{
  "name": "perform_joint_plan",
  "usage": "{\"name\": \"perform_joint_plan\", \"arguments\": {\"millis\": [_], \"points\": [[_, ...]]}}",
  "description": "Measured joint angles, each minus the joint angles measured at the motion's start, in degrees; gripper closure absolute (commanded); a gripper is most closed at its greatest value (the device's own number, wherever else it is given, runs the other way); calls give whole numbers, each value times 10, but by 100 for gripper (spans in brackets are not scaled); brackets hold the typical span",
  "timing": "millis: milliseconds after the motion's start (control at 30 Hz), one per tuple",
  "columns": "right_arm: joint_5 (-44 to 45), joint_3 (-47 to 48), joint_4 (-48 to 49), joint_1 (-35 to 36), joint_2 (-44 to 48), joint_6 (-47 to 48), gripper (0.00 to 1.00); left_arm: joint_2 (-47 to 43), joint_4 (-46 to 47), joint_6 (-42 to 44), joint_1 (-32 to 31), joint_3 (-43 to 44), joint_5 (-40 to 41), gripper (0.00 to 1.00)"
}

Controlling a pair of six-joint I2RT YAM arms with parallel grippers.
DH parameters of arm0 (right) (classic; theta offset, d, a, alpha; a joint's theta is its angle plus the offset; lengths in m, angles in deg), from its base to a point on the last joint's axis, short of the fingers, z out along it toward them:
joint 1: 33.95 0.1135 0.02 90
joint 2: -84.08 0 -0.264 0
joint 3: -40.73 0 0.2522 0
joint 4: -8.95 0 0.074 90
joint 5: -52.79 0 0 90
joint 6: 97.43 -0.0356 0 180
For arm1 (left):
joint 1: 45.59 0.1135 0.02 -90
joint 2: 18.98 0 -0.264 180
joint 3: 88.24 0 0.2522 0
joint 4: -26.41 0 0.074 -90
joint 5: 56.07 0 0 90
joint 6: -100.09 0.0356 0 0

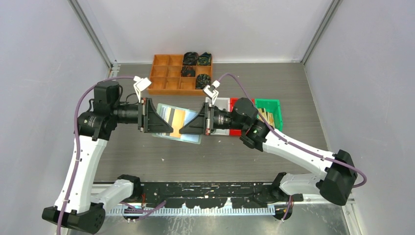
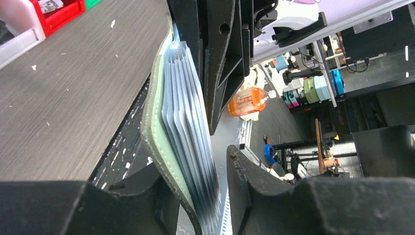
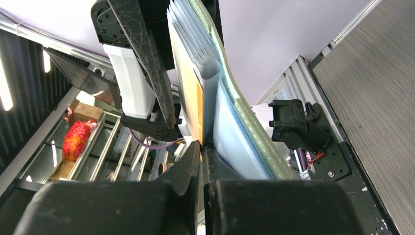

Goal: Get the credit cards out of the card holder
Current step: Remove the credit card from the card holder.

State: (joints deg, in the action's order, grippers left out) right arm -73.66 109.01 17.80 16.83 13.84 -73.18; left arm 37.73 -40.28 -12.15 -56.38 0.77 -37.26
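- My left gripper (image 1: 165,125) has its jaws parted, with the card holder (image 2: 155,122) running between them. The sage cover lies against one finger, and a sliver of gap shows between the pocket stack and the other.
- My right gripper (image 1: 192,126) has its jaws pressed together on a thin edge inside the holder, at the orange card (image 3: 198,110). A pale pocket sleeve sits just beside it.
- The holder hangs open between my two grippers, clear of the table (image 1: 220,156), pockets fanned.
- Other credit cards (image 1: 170,115) show from above as dark and grey strips beside the orange one.
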Motion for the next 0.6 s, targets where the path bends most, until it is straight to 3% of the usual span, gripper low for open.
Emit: {"name": "perform_joint_plan", "arguments": {"millis": [167, 400, 533, 600], "points": [[11, -17, 2, 0, 17, 8, 98, -7, 33, -34, -1, -17, -9, 67], [14, -24, 4, 0, 27, 16, 97, -11, 68, -73, -1, -31, -9, 83], [15, -24, 4, 0, 33, 23, 96, -13, 77, -83, -1, -34, -13, 84], [15, -24, 4, 0, 33, 25, 91, -15, 82, -87, -1, -34, -13, 84]]}}
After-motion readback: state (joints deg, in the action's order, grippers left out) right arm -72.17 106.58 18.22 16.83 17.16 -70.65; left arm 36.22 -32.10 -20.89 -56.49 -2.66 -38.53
